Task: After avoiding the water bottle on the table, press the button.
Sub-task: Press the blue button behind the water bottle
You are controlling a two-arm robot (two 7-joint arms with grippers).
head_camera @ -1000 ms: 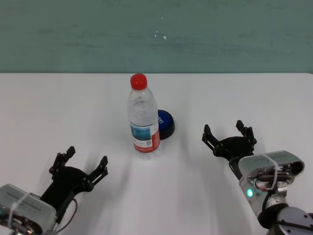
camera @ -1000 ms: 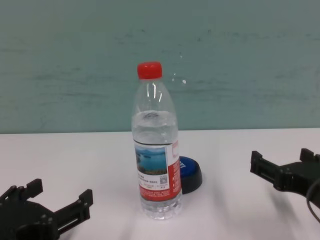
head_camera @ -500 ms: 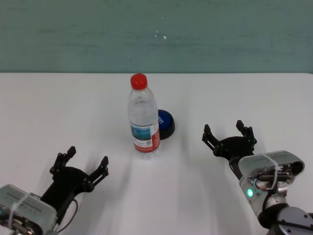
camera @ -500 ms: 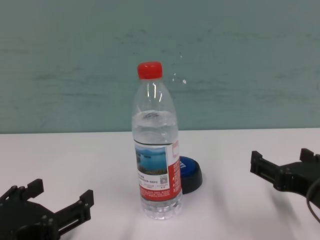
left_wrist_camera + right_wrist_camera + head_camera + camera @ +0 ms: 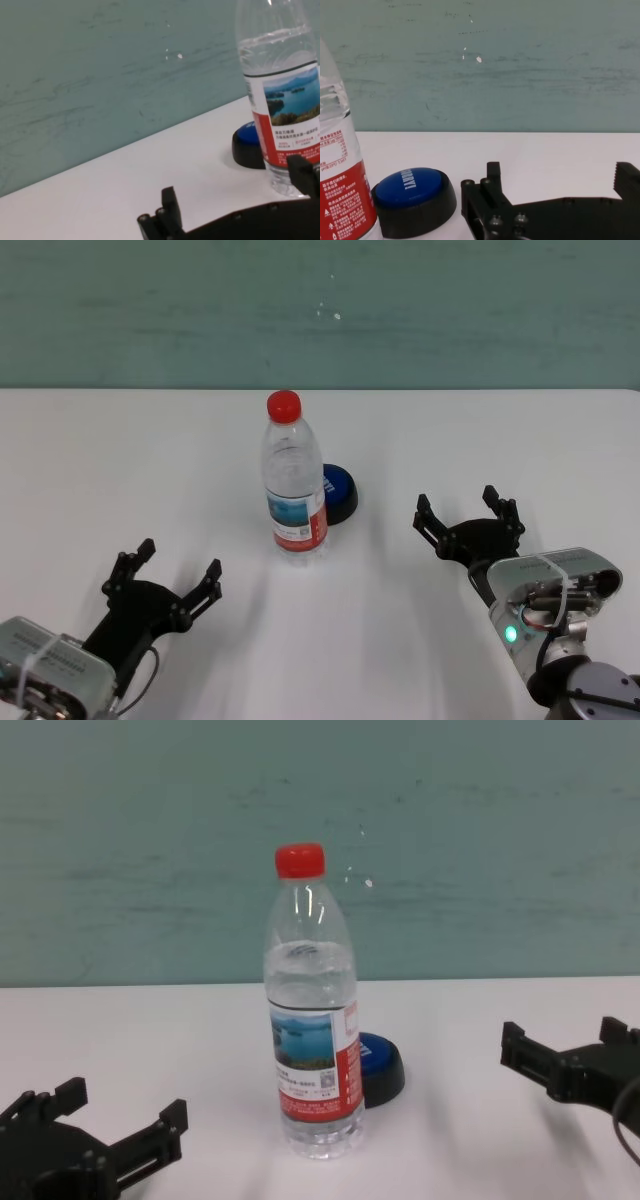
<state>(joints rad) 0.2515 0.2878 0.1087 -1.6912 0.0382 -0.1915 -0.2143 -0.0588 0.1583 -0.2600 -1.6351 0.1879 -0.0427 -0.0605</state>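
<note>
The water bottle, clear with a red cap, stands upright in the middle of the white table. Just behind it to the right sits the blue button on its black base, partly hidden by the bottle. My right gripper hovers open to the right of the button, with clear table between them. My left gripper rests open near the front left, well short of the bottle. Neither holds anything.
A teal wall runs along the table's far edge. No other objects show on the tabletop.
</note>
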